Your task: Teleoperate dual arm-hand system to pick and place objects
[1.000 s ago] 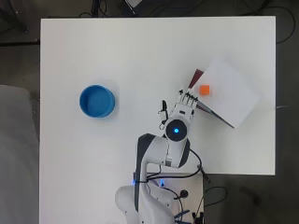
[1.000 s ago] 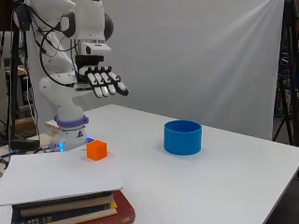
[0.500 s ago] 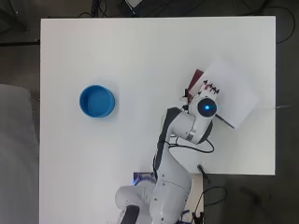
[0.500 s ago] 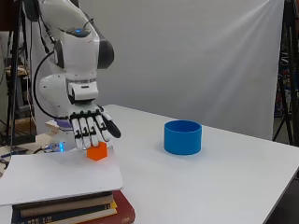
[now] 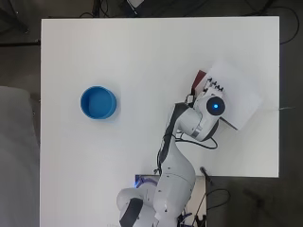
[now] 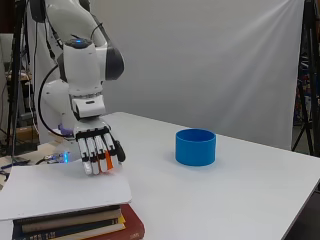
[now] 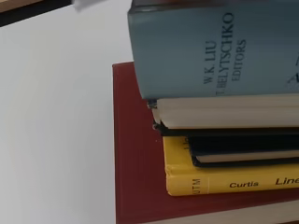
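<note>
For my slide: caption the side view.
Robot hand reaches down over an orange cube on a paper-topped book stack; blue bowl waits nearby.

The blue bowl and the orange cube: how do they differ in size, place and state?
The blue bowl is much larger than the orange cube. The bowl stands free on the white table; the cube sits raised on the white sheet over the book stack, behind the hand and its fingers.

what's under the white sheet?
A stack of books, red one at the bottom, sits under the white sheet. Several books, and parts of their covers, are visible.
</note>
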